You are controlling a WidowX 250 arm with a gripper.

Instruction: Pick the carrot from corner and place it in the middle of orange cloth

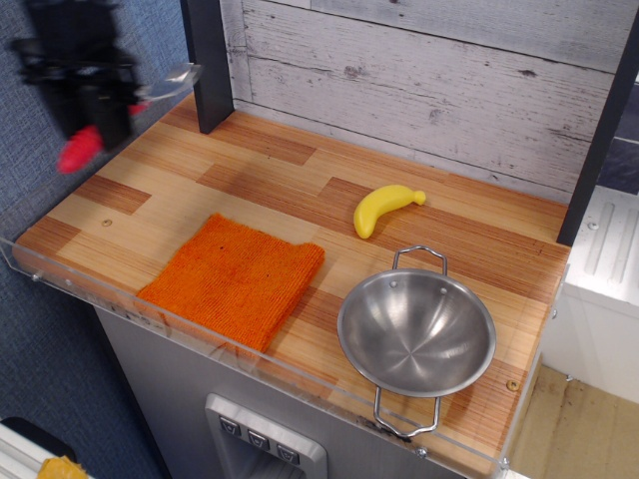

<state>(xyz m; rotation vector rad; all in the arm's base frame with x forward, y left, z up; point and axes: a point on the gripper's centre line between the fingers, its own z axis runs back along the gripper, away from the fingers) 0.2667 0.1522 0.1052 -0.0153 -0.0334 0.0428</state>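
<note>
One arm is in view, operator, at about 10 o'clock in your frame, lifted clear above the far-left part of the surface [300,190]. Its gripper [95,95] is motion-blurred, but you can see it clamped on the carrot [82,148], which is really a fork with a red ribbed handle. The red handle tip sticks out below the gripper toward 7 o'clock. The silver head [172,80] pokes out the other side toward 2 o'clock, blurred and faint against the dark post [210,60]. The carrot touches neither the surface nor the cloth; it hangs in the air over the left edge.

The orange cloth [235,279] lies flat on the surface at roughly 5 o'clock from the gripper, well apart from it. Its near edge runs just beside the clear acrylic rim [150,324] along the front. Nothing rests on the cloth.

Further out, toward 4 o'clock from the gripper, you have the yellow toy banana [384,207], lying on the wood near the middle, apart from the cloth. The steel bowl [416,334] sits at 5 o'clock from the banana, near the front right, with one wire handle pointing toward the banana and the other toward the front rim. The bowl is beside the cloth's right corner, not touching it. Whitewashed planks [429,70] form the back wall.
</note>
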